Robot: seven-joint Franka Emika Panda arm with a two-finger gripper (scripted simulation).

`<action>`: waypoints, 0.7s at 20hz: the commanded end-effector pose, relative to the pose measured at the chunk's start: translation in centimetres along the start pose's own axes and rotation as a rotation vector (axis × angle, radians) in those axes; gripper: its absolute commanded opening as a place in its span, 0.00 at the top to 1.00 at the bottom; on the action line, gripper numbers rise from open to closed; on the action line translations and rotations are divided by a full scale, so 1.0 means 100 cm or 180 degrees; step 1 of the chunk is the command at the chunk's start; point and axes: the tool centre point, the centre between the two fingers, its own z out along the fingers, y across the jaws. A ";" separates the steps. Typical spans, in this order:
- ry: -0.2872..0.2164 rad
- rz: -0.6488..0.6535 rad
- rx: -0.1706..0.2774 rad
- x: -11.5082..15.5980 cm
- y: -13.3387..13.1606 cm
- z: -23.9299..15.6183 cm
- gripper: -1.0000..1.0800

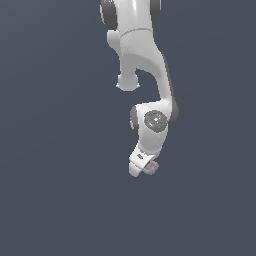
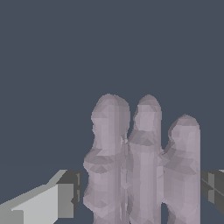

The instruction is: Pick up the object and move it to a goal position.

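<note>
A white robot arm (image 1: pixel 145 65) reaches down from the top of the exterior view against a plain, dark blue-grey background that fills the whole scene. At the arm's lower end the hand (image 1: pixel 146 169) points downward and tilts toward the exterior view's left. A small, pale mauve-grey block (image 1: pixel 151 168) shows at the tip of the hand, peeking out on the exterior view's right side of the white fingers. Nothing else appears near the arm in this view, and no other thing lies between the hand and the block. The wrist view shows the block (image 2: pixel 142 166) very close up: three upright, rounded ridges side by side with a bumpy, faceted surface. A finger (image 2: pixel 57 203) with a pale body and a dark grey pad sits right against one side of the block, and a second dark pad (image 2: pixel 213 186) sits right against the opposite side. The fingers stand wide apart around the block, gripping it between the two pads. Behind the block only the same flat blue-grey surface is visible; whether the block touches that surface cannot be told.
</note>
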 end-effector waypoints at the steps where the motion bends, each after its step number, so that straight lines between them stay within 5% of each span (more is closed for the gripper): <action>1: -0.0006 -0.0003 0.0001 -0.001 0.000 0.013 0.04; 7: -0.0006 -0.0003 0.0001 0.000 0.001 0.020 0.04; 8: -0.0006 -0.0003 0.0001 0.000 0.001 0.020 1.00; 14: -0.0006 -0.0003 0.0001 0.000 0.001 0.020 1.00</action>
